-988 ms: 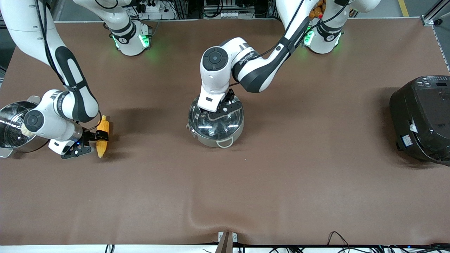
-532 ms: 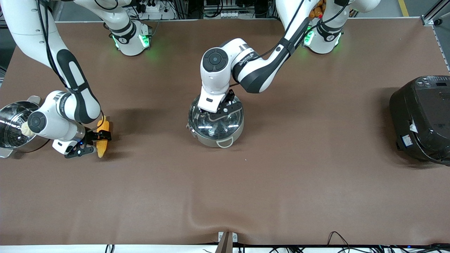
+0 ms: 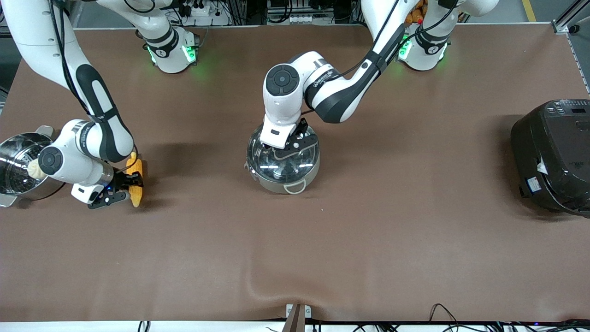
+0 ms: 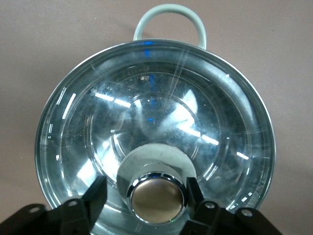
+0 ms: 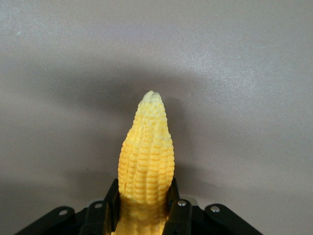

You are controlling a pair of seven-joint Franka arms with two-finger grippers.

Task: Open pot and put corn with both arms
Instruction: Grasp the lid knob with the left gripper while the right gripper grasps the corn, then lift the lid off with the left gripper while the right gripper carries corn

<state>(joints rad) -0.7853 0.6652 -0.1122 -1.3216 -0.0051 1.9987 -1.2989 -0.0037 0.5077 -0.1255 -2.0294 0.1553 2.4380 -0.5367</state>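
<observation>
In the front view the corn [image 3: 134,180] runs lengthwise toward and away from the camera at the right arm's end of the table, with the right gripper [image 3: 123,184] pinching it across its middle; whether it rests on the table [image 3: 368,240] or hangs just above is hard to tell. Beside it, closer to that end of the table, stands a steamer pot [image 3: 16,168] with a white bun [image 3: 31,170] inside. The pot [image 3: 282,161] sits mid-table with its glass lid [image 3: 281,154] on, the left gripper [image 3: 282,146] down over the lid. A black rice cooker [image 3: 553,157] stands well apart at the left arm's end. In the left wrist view the fingers [image 4: 95,196] are spread either side of the tan knob [image 4: 156,196], apparently not touching it; the lid [image 4: 156,127] is clear and the shiny pot shows one pale loop handle [image 4: 168,22]. In the right wrist view the corn [image 5: 146,156] points away from the gripper [image 5: 146,215], its paler tapered tip outward and rows of yellow kernels between the clamped fingers [image 5: 178,210].
</observation>
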